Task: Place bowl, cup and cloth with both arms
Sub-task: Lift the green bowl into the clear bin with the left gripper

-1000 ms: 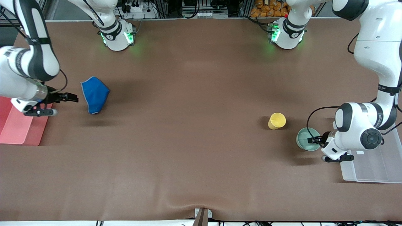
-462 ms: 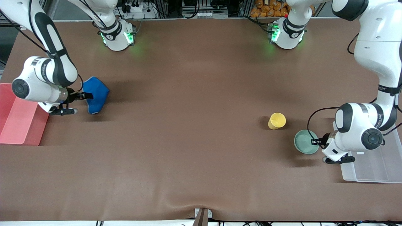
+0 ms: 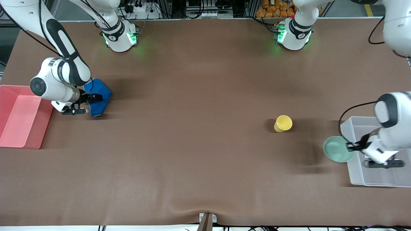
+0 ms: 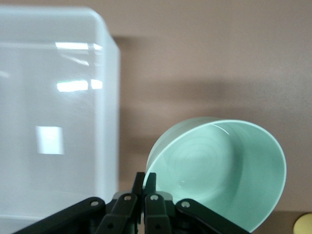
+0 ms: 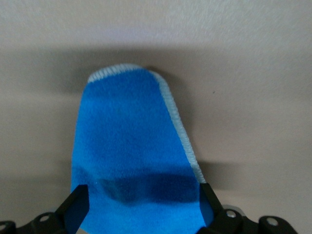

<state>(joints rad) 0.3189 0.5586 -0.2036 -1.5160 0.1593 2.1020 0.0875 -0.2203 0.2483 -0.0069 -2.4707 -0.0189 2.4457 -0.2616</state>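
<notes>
The pale mint-green bowl [image 3: 337, 149] hangs in the air, held by its rim in my shut left gripper [image 3: 350, 147], beside the rim of the clear bin [image 3: 348, 123]. In the left wrist view the bowl [image 4: 229, 170] is pinched at its edge between the fingers [image 4: 151, 181]. The yellow cup [image 3: 283, 123] stands upright on the table, toward the middle from the bowl. The blue cloth [image 3: 99, 99] lies crumpled near the right arm's end. My right gripper [image 3: 94, 97] is open, low over the cloth, its fingers [image 5: 78, 202] either side of the cloth [image 5: 126, 161].
A red bin [image 3: 9, 128] sits at the right arm's end of the table. The clear bin [image 4: 53, 122] stands at the left arm's end. The brown table cover [image 3: 192, 144] is wrinkled near its front edge.
My left gripper has lifted the bowl and carried it toward the clear bin. My right gripper has moved from beside the red bin over onto the blue cloth.
</notes>
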